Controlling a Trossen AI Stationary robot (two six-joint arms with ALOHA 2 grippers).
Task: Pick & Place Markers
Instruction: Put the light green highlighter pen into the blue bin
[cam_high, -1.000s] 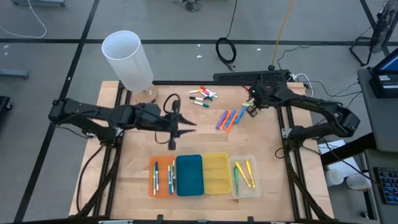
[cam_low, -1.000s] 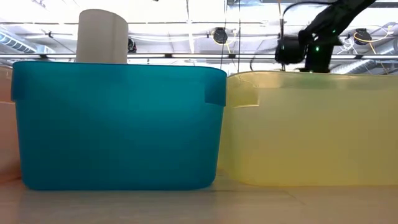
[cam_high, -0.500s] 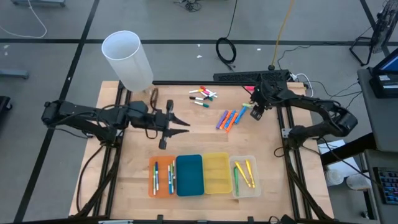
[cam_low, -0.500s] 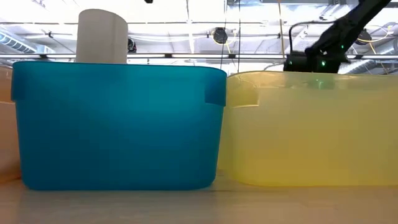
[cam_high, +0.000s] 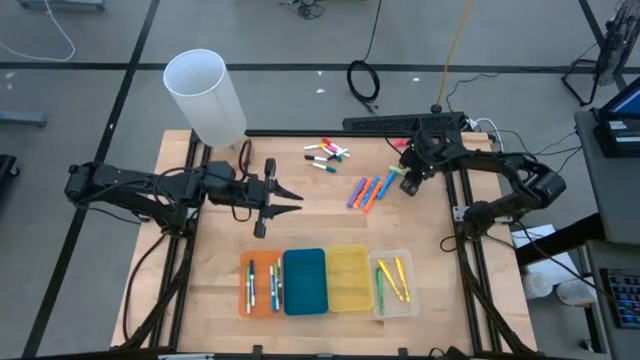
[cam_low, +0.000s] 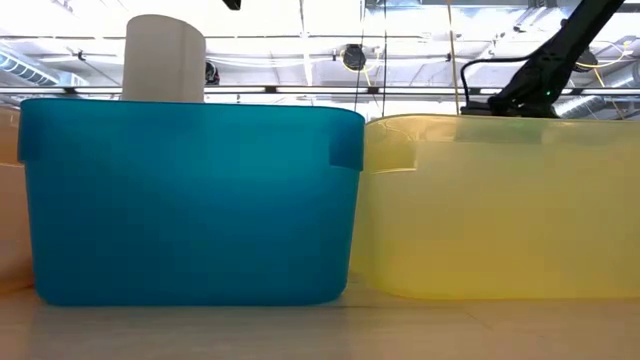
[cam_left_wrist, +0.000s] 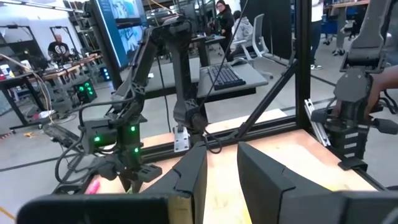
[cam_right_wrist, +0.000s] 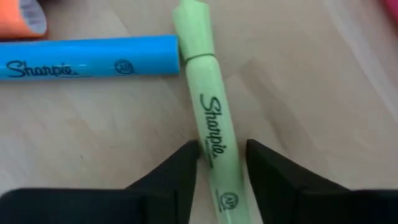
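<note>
Right gripper (cam_high: 408, 180): low over the worktop (cam_high: 320, 220), fingers (cam_right_wrist: 180, 171) narrowly parted, straddling the green marker (cam_right_wrist: 208, 124); grip not closed.
Green marker: flat on the worktop, between the fingers, long axis running straight away from the gripper, cap end pointing away.
Blue marker (cam_right_wrist: 87, 59): beyond the fingertips, crosswise to the green marker, one end just beside its cap.
Orange marker (cam_right_wrist: 22, 15): farther out, past the blue marker; only an end visible.
Marker row (cam_high: 368, 192): just beside the right gripper, toward the worktop's middle, long axes slanted.
Small markers (cam_high: 326, 154): loose cluster between the two grippers.
Left gripper (cam_high: 290, 197): off the worktop, well apart from all markers, fingers (cam_left_wrist: 186, 177) slightly parted, holding nothing.
Trays (cam_high: 326, 281): four in a row; markers lying lengthwise in the two end ones.
</note>
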